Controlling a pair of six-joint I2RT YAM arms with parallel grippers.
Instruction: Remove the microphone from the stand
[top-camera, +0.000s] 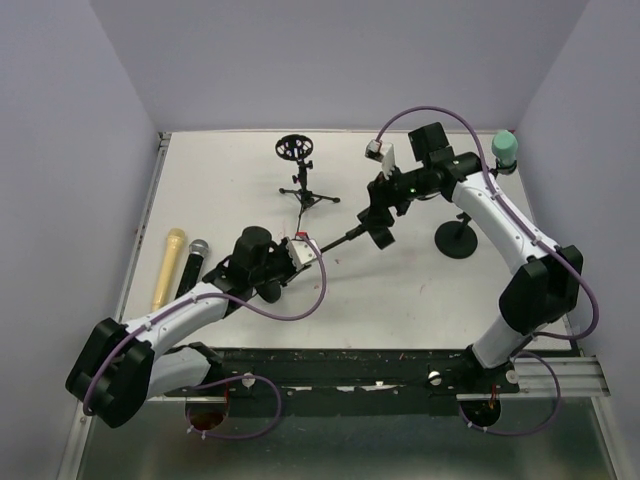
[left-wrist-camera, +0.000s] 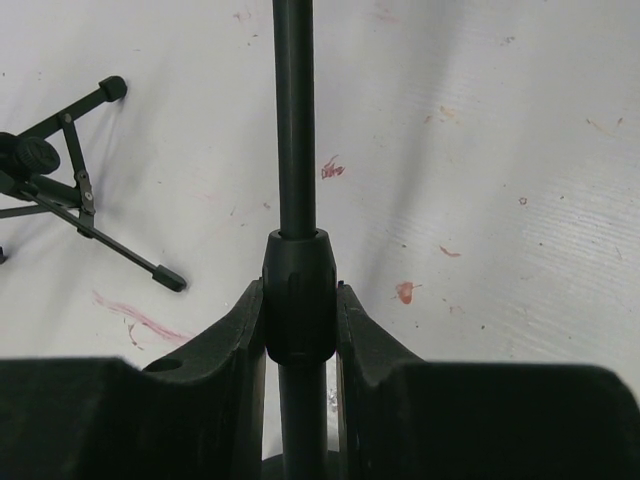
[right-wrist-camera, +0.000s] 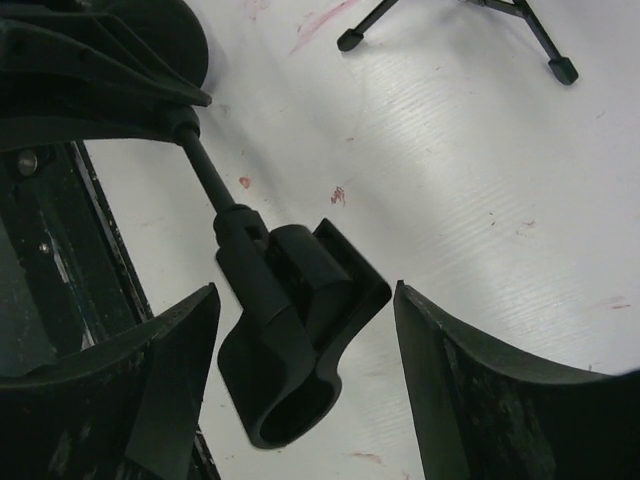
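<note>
Clamped tight in the left gripper (left-wrist-camera: 300, 325), one finger pad (left-wrist-camera: 245, 340) pressed on either side, is the ribbed black collar (left-wrist-camera: 298, 285) of the stand (top-camera: 342, 237). These jaws are narrow and closed on it. Straight out ahead of them runs the stand's thin rod (left-wrist-camera: 294, 120), its long axis in line with the gripper's reach.

At the rod's far end sits the black clip (right-wrist-camera: 285, 390), a U-shaped cradle with its open side turned toward the right-hand finger. The right gripper (right-wrist-camera: 307, 300) has its jaws spread wide, one finger (right-wrist-camera: 165, 380) on each side of the clip and neither touching it. In the overhead view the rod spans from the left jaws up and rightward to the right jaws, so the two grippers face each other along it.

Out to the left of the left jaws, beyond that arm's wrist, two microphones lie flat on the white table (top-camera: 400, 290), side by side and nearly parallel. The black microphone (top-camera: 190, 272) is nearer the jaws; its silver head points away from the arm bases and its handle points back toward them. The yellow microphone (top-camera: 168, 270) lies just beyond it on the same axis.

Ahead of the left jaws and off to their left stands a small tripod (top-camera: 308, 193) with a round ring mount (top-camera: 294, 148) past it. Behind the right jaws, on their right, is a round black base (top-camera: 457, 240), and farther out a teal-capped object (top-camera: 505, 148); I cannot tell what it is.
</note>
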